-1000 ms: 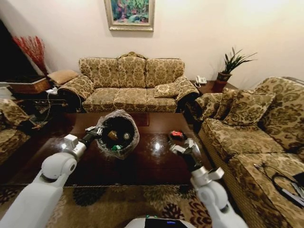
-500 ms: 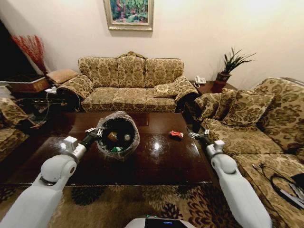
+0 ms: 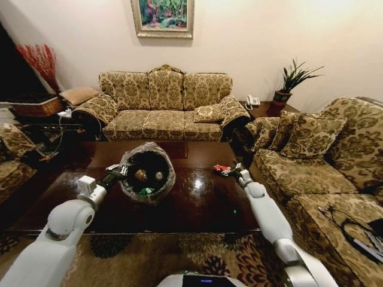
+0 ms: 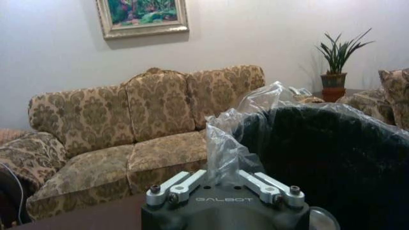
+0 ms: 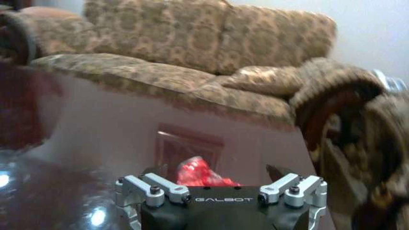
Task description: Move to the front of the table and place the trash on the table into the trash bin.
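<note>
Reaching across the glossy dark wood bench [image 3: 179,209], the right tool [image 3: 228,171] sits at the red piece [image 3: 221,168] of trash, a small crinkled scrap lying on the polished top toward the bench's 2 o'clock corner. From the right wrist camera the red piece [image 5: 201,173] shows between the two spread metal fingers [image 5: 153,188], with the jaws wide and not closed on it; whether they touch it I cannot tell.

At about 9 o'clock from the red piece stands the bin [image 3: 148,173], a small round black tub with a crinkled clear plastic bag bunched around its rim. It rests on the bench top, and inside it lie a tan-and-dark bottle-like piece [image 3: 141,175], a white scrap [image 3: 158,176] and a green wrapper [image 3: 145,191].

The left tool [image 3: 117,171] is at the bin's 9 o'clock edge, its jaws pinched narrow on the plastic bag at the rim. In the left wrist camera the bag [image 4: 223,153] rises as a wrinkled clear fold from between the fingers [image 4: 176,187], with the bin's dark wall [image 4: 319,158] just beside it.
</note>
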{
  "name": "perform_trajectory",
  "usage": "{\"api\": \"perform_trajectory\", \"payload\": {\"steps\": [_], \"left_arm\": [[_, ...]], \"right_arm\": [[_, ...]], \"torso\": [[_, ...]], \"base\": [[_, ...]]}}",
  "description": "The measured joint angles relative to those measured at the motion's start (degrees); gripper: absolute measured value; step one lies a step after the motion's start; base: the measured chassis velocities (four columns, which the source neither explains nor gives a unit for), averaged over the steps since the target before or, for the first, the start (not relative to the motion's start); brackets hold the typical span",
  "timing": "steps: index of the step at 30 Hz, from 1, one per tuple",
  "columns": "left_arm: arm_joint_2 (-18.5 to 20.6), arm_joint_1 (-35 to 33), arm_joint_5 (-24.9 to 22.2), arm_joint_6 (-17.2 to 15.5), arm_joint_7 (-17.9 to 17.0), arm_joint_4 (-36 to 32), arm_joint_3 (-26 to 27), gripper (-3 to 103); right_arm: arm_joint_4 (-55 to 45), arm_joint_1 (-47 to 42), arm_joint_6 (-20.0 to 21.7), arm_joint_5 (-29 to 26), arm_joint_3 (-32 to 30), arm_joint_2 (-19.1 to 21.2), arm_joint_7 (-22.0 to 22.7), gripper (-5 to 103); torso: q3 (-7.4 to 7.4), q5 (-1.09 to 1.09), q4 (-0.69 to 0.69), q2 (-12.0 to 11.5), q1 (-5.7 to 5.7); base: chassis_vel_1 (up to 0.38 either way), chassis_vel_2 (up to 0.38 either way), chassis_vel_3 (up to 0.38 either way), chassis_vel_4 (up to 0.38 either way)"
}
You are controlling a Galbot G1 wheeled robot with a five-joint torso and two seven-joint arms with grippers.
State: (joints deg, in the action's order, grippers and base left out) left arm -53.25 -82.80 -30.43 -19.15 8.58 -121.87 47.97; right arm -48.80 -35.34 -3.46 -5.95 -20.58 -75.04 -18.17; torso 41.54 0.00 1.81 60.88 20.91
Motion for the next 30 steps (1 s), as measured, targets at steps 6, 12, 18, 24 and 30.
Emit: {"api": "perform_trajectory", "payload": {"steps": [6,12,18,24,30], "left_arm": [[-0.1,0.1,0.1,0.0,0.0,0.5,0.0,3],[-0.1,0.3,0.1,0.0,0.0,0.7,-0.1,3],[-0.1,0.4,0.1,0.0,0.0,0.8,-0.1,3],[-0.1,0.3,0.1,0.1,0.0,0.8,-0.1,3],[0.0,0.5,-0.1,0.1,0.0,0.8,-0.1,3]], "right_arm": [[9.2,4.4,-2.1,-0.6,-0.8,-1.8,2.0,100],[13.5,6.9,-1.2,-4.1,-1.3,-3.8,3.7,100],[15.6,7.9,0.7,-12.1,-1.9,-4.7,4.3,100],[14.4,7.8,3.5,-22.9,-2.3,-5.3,6.2,100],[17.7,9.6,3.5,-23.8,-2.9,-6.4,9.1,102]], "torso": [[0.00,-0.02,0.03,0.0,0.01],[0.00,-0.01,0.03,0.0,0.00],[0.00,-0.01,0.03,0.0,0.00],[0.00,0.00,0.02,0.0,0.00],[0.00,0.00,0.03,0.0,0.00]], "base": [[0.000,0.000,0.000,0.000],[0.000,0.000,0.000,0.000],[0.000,0.000,0.000,0.000],[0.000,0.000,0.000,0.000],[0.000,0.000,0.000,0.000]]}}
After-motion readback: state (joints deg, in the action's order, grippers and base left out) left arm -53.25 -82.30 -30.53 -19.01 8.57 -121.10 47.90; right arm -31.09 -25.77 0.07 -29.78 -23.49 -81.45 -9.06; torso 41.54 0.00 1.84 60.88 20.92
